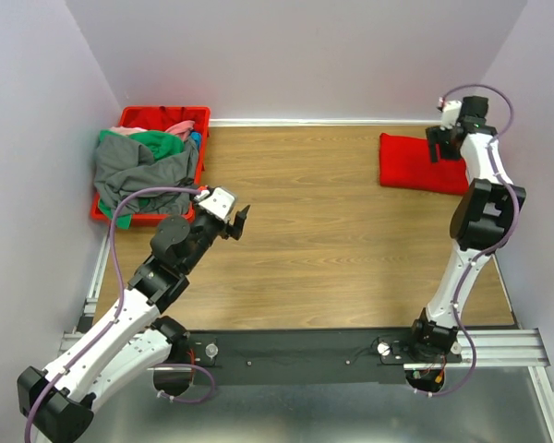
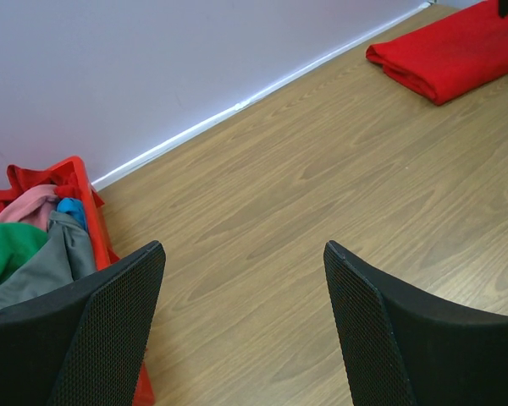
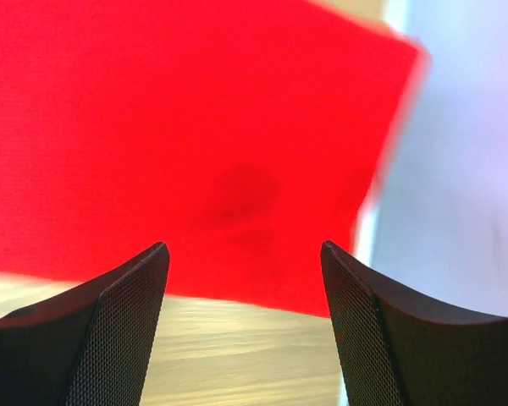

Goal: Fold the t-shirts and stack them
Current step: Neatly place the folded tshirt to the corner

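A bright red t-shirt (image 1: 417,164) lies folded on the wooden table at the far right, also seen in the left wrist view (image 2: 447,52). My right gripper (image 1: 439,146) hovers over its far right edge, jaws open with nothing between them (image 3: 244,247); the red t-shirt (image 3: 195,127) fills the view beneath, with a small dent in the cloth. More t-shirts, grey (image 1: 138,171), green (image 1: 157,143) and pink (image 1: 177,125), are heaped in the crate at the far left. My left gripper (image 1: 239,221) stands open and empty over bare wood (image 2: 244,247), right of the crate.
The red plastic crate (image 1: 164,114) sits in the far left corner, with cloth hanging over its near rim. A blue piece of cloth (image 2: 70,210) shows among the heap. Purple walls close the back and both sides. Bare wood (image 1: 314,203) lies between the crate and the red t-shirt.
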You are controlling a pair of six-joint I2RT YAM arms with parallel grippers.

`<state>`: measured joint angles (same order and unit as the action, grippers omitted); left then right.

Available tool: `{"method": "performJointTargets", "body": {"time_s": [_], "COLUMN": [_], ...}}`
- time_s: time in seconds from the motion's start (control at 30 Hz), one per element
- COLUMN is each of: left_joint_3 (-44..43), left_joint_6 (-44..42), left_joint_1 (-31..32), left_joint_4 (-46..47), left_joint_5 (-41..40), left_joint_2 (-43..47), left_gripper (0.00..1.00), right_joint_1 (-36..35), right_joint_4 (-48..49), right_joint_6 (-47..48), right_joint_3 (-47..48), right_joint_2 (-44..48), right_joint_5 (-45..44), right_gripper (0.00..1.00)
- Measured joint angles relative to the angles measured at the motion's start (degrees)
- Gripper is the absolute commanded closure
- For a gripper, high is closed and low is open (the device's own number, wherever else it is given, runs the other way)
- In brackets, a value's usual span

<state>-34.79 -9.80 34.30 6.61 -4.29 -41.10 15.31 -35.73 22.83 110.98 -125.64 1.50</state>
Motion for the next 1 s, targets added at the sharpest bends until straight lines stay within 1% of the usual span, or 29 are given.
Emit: {"method": "performJointTargets", "body": {"time_s": [0.07, 0.2, 0.3, 0.37, 0.5, 0.53, 0.67, 0.7, 0.77, 0.83, 0.87, 1.0], "left_joint_3": [0.0, 0.0, 0.0, 0.0, 0.0, 0.0, 0.0, 0.0, 0.0, 0.0, 0.0, 0.0], "left_joint_6": [0.0, 0.0, -0.1, -0.1, -0.2, -0.2, -0.3, -0.3, -0.3, -0.3, -0.3, -0.3], "left_joint_1": [0.0, 0.0, 0.0, 0.0, 0.0, 0.0, 0.0, 0.0, 0.0, 0.0, 0.0, 0.0], "left_joint_4": [0.0, 0.1, 0.1, 0.1, 0.1, 0.2, 0.2, 0.2, 0.2, 0.2, 0.2, 0.2], "left_joint_5": [0.0, 0.0, 0.0, 0.0, 0.0, 0.0, 0.0, 0.0, 0.0, 0.0, 0.0, 0.0], "left_joint_2": [0.4, 1.0, 1.2, 1.2, 1.2, 1.2, 1.2, 1.2, 1.2, 1.2, 1.2, 1.2], "left_gripper": [0.17, 0.17, 0.17, 0.17, 0.17, 0.17, 0.17, 0.17, 0.17, 0.17, 0.17, 0.17], "right_joint_1": [-3.1, -8.1, -11.5, -13.0, -14.9, -15.0, -15.2, -15.2, -15.1, -15.1, -15.1, -15.1], "right_joint_4": [0.2, 0.2, 0.0, 0.1, -0.2, -0.4, -0.6, -0.6, -0.5, 0.0, 0.0, 1.1], "right_joint_6": [0.3, 0.5, -1.0, -2.5, -5.3, -5.8, -6.7, -6.8, -6.8, -6.7, -6.4, -5.4], "right_joint_3": [-1.0, -1.7, -1.4, -0.5, 1.7, 1.9, 2.0, 2.0, 1.7, 0.3, -0.6, -5.1], "right_joint_2": [2.8, 5.0, 3.5, 1.2, -4.7, -5.8, -8.3, -8.5, -8.4, -7.9, -7.6, -5.1], "right_joint_5": [2.6, 9.8, 11.5, 11.5, 10.0, 9.4, 7.0, 6.5, 5.7, 4.6, 3.9, 1.8], "right_gripper": [0.22, 0.24, 0.32, 0.40, 0.42, 0.48, 0.62, 0.68, 0.73, 0.75, 0.78, 0.80]}}
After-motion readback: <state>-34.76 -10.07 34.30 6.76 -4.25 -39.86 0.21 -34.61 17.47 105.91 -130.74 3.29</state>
